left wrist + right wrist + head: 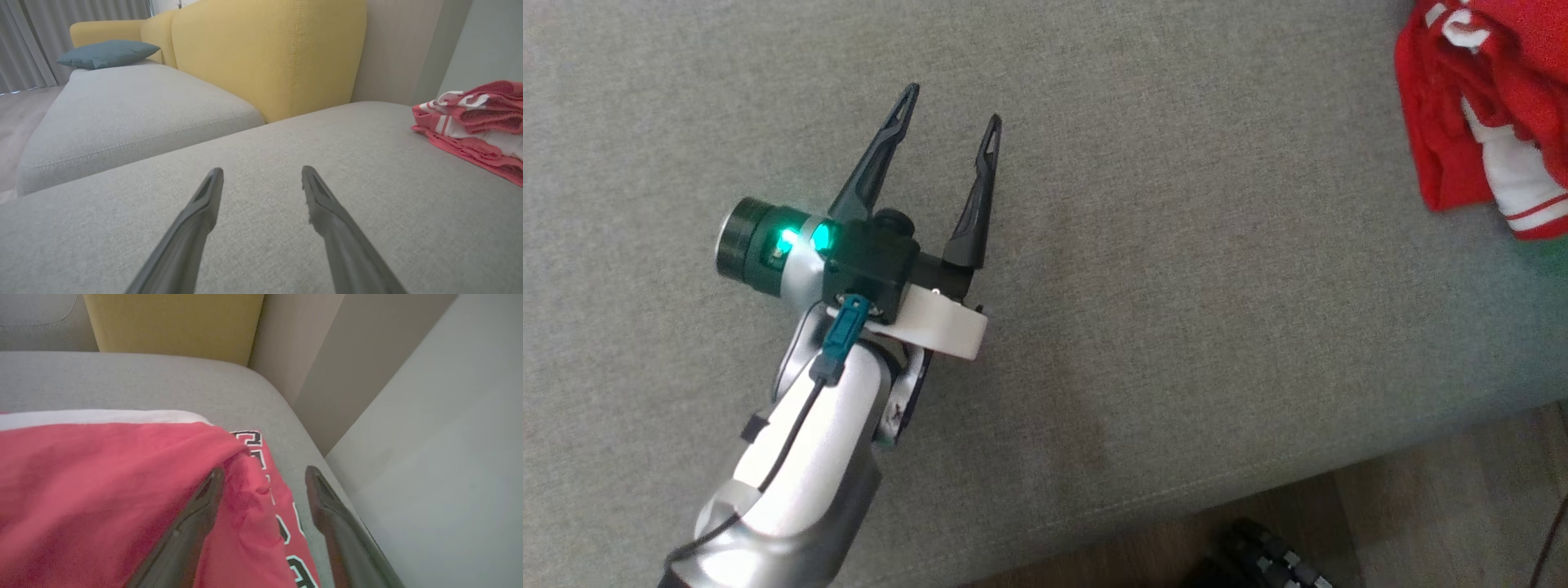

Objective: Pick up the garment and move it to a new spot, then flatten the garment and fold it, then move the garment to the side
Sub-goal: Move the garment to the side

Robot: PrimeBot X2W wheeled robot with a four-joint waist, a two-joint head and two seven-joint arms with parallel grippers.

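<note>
Garment, red with white striped panels, lying crumpled at the far right of the grey sofa cushion, cut off there by the head view's edge. Bunching into folds, so pointing no clear way. Stretching longer near-to-far than left-to-right as far as showing, though full length not tellable. Carrying a black-and-white lettered edge along its right side, running near to far beside the cushion's right border. Right gripper hanging over that edge with fingers spread wide and grasping nothing, one finger over red cloth, the other over bare grey. Left gripper hovering well apart to the left above bare cushion, likewise released, fingers pointing far. Yellow backrest rising beyond.
</note>
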